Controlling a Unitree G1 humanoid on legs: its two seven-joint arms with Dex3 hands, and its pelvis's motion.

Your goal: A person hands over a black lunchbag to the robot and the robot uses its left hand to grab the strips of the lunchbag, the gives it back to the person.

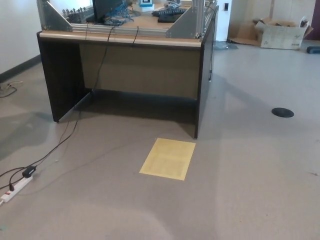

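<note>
Lunchbag and hands not in view; desk (140, 70) ahead.

Head view: the only camera you have | looks forward and down from standing height | faces the desk (125, 65) front-on, a little way back | grey floor (250, 175) with yellow sheet (168, 158) fills your foreground | cardboard box (282, 34) far right.
</note>
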